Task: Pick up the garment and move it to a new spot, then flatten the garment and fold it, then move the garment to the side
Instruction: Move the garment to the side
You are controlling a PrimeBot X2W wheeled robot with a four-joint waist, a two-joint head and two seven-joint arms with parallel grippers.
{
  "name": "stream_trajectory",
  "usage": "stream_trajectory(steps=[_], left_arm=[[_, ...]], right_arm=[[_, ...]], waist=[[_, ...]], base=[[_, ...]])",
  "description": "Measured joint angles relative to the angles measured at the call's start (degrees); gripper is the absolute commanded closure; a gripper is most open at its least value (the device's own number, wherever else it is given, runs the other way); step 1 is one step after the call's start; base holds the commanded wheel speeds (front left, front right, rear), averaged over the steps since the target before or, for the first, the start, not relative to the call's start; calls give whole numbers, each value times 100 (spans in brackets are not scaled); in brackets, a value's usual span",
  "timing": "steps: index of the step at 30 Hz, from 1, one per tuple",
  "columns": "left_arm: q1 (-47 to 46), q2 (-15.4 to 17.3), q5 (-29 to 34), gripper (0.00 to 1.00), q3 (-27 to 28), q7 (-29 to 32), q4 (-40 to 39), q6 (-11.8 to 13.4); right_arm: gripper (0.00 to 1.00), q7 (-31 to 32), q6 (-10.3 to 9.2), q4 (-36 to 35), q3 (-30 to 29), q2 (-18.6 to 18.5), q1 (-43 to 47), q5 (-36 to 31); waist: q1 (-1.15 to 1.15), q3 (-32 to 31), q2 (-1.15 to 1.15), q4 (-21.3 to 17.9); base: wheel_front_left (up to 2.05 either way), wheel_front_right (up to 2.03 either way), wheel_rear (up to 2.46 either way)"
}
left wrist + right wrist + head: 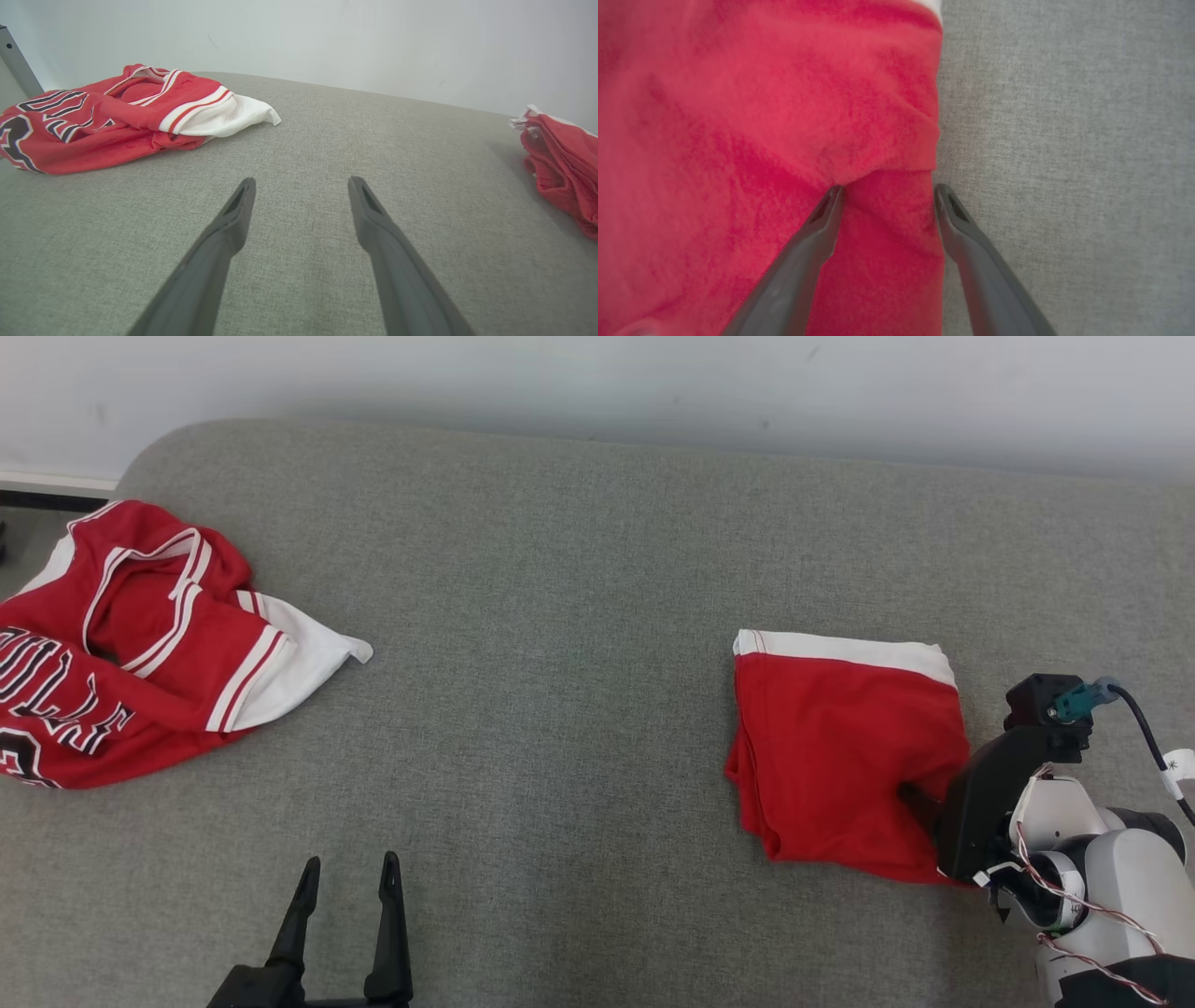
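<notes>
The garment is a red piece with a white band, folded into a rough square on the right of the grey surface. It also lies at the right edge of the left wrist view and covers the left half of the right wrist view. My right gripper points down at its right edge. In its own view the right gripper is open, with a strip of the red edge between the fingers. My left gripper stands open at the lower left, and nothing is between the fingers of that left gripper.
A second red garment, a jersey with white trim and black lettering, lies crumpled at the far left, seen too as the jersey in the left wrist view. The grey cushioned surface runs between the two, with a pale wall behind.
</notes>
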Motion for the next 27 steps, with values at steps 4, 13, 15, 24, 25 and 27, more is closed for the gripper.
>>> stream_trajectory(steps=[4,13,15,24,25,27], left_arm=[[-53,0,0,0,-34,0,-4,22],[-190,0,33,0,19,0,-62,-4],[-218,0,69,0,22,0,-115,-11],[-482,-3,342,0,116,0,-491,-133],[-517,-2,387,0,130,0,-526,-159],[-595,-2,498,0,134,0,-604,-212]], right_arm=[[36,69,0,40,4,-10,-44,-87],[100,-287,1,132,516,-242,-366,-186],[100,-334,1,132,724,-433,-477,-197],[100,-556,1,165,1489,-1386,-1010,-78],[100,-590,1,203,1570,-1508,-1056,-40],[100,-656,1,281,1664,-1719,-1144,-4]], waist=[[-1,84,0,22],[-1,210,0,-208],[-1,236,0,-309],[-1,421,0,-968],[-1,452,0,-1056],[-1,520,0,-1229]], base=[[0,0,0],[0,0,0],[0,0,0],[0,0,0],[0,0,0],[0,0,0]])
